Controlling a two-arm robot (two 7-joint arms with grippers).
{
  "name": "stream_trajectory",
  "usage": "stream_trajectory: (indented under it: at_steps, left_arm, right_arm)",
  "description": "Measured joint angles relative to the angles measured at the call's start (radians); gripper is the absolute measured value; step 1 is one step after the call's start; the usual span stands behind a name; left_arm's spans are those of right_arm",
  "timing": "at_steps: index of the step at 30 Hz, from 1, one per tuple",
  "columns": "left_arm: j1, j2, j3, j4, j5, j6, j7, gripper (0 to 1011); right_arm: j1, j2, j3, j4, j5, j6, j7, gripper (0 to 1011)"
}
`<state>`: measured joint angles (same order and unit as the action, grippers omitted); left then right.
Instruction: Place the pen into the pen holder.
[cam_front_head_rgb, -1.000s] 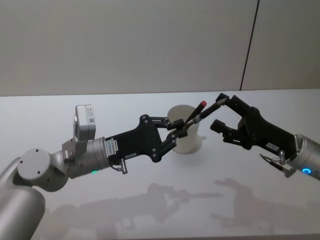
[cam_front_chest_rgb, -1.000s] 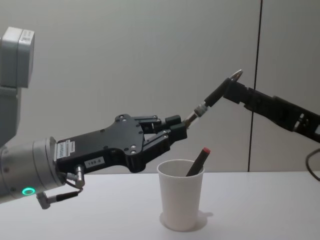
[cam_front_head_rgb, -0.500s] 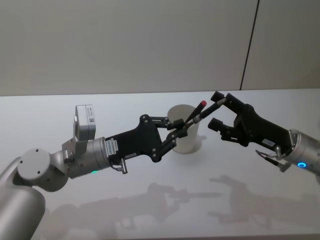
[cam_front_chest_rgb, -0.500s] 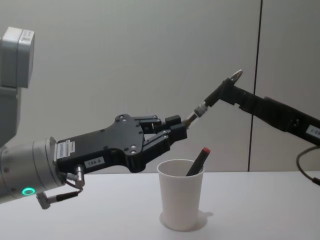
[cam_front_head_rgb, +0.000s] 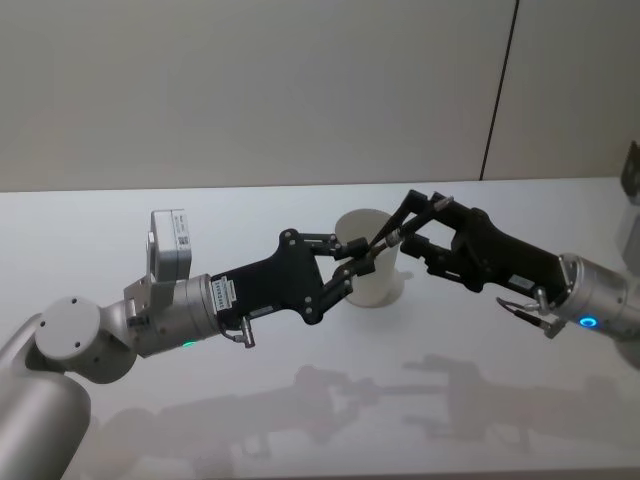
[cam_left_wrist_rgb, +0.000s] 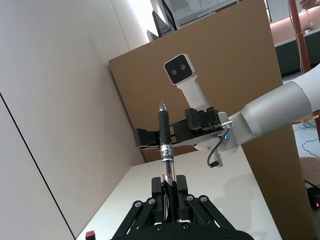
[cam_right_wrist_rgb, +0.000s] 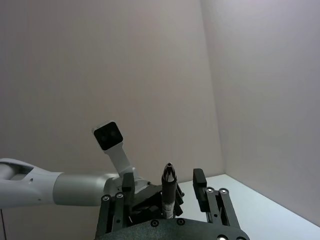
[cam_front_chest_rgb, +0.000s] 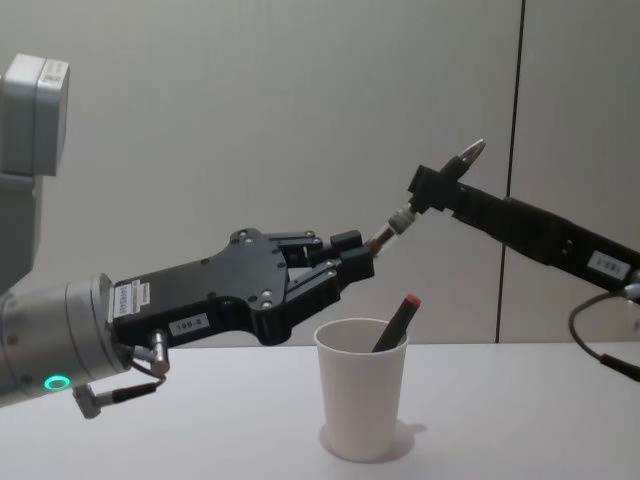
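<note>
Your left gripper clamps the black clear-barrelled pen; right gripper straddles its tip, unclosed. Release early and it misses the white paper cup.

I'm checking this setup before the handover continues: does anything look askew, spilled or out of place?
Nothing is spilled or damaged. The white cup stands upright with a red-capped pen leaning inside. The left hand holds a black pen tilted above the cup; the right hand is open around its upper end.
</note>
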<state>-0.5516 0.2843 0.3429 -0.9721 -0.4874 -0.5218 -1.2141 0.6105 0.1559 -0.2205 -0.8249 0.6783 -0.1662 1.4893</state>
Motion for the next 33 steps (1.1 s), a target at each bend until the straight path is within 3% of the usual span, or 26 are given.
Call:
stream_trajectory:
  at_steps: [3, 6, 10, 19, 33]
  left_arm:
    - [0.000, 0.000, 0.000, 0.000, 0.000, 0.000, 0.000, 178]
    - [0.000, 0.000, 0.000, 0.000, 0.000, 0.000, 0.000, 178]
    - [0.000, 0.000, 0.000, 0.000, 0.000, 0.000, 0.000, 178]
    - [0.000, 0.000, 0.000, 0.000, 0.000, 0.000, -0.001, 178]
    - [0.000, 0.000, 0.000, 0.000, -0.001, 0.000, 0.000, 178]
  right_arm:
    - [0.005, -0.002, -0.005, 0.006, 0.000, 0.000, 0.004, 709]
    - [0.012, -0.005, -0.012, 0.012, 0.001, 0.002, 0.008, 568]
    - [0.017, -0.007, -0.019, 0.016, 0.002, 0.003, 0.010, 475]
    - [0.021, -0.008, -0.028, 0.017, 0.009, 0.003, 0.006, 166]
    - [0.025, -0.006, -0.036, 0.016, 0.022, -0.007, -0.008, 130]
